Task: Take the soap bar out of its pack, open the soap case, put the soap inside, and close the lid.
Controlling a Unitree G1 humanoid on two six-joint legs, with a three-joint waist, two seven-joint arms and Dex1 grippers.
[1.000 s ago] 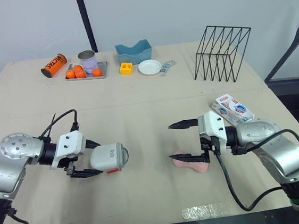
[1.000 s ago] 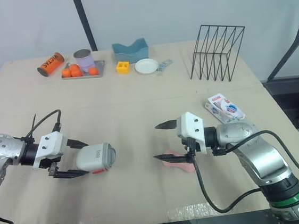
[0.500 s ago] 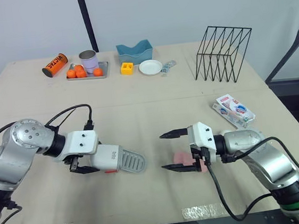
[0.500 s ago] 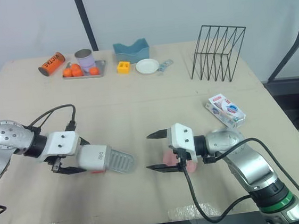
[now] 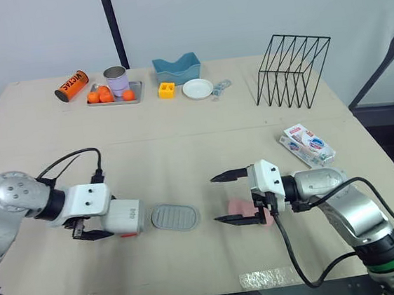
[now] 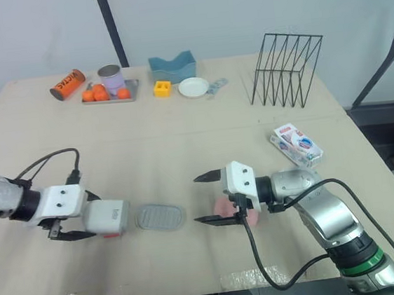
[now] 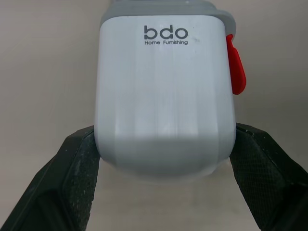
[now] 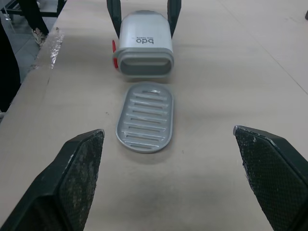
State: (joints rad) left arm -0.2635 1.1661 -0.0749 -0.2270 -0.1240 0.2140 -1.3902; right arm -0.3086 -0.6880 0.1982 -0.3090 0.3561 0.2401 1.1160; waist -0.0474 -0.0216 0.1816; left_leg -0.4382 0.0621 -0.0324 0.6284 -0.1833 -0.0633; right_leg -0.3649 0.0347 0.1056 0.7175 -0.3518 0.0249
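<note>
**Soap case, outer shell** (image 5: 125, 218): White rigid plastic with a red latch (image 7: 237, 72) on one side. It is located at the near left of the bench (image 5: 182, 142), lying on its side with the open mouth turned right. It is clamped across its two narrow sides by the left tool (image 7: 164, 139), whose fingers are closed against the shell. It is judged light, hard and smooth, so the side grip may slip if squeezed only lightly.

**Soap case, inner tray** (image 5: 175, 217): A grey ribbed oval, drawn fully out and lying flat on the bench just right of the shell's mouth. It is judged thin, stiff and low. It is best taken by the raised rim at one end, since the flat face offers no purchase.

**Soap bar** (image 5: 240, 206): Pink and unwrapped, lying on the bench at near centre-right, right of the tray. It is partly hidden behind the lower finger of the right tool (image 5: 214, 200). Contact with that finger cannot be told. It is judged small, light, firm and probably slick, with a surface that marks under hard pressure. A grip across the narrow width at mid-length is advised.

**Right tool:** The fingers are spread wide and pointed left toward the tray, with nothing held.

**Soap pack** (image 5: 308, 143): A printed carton set aside at the right of the bench, well apart from the bar.
</note>
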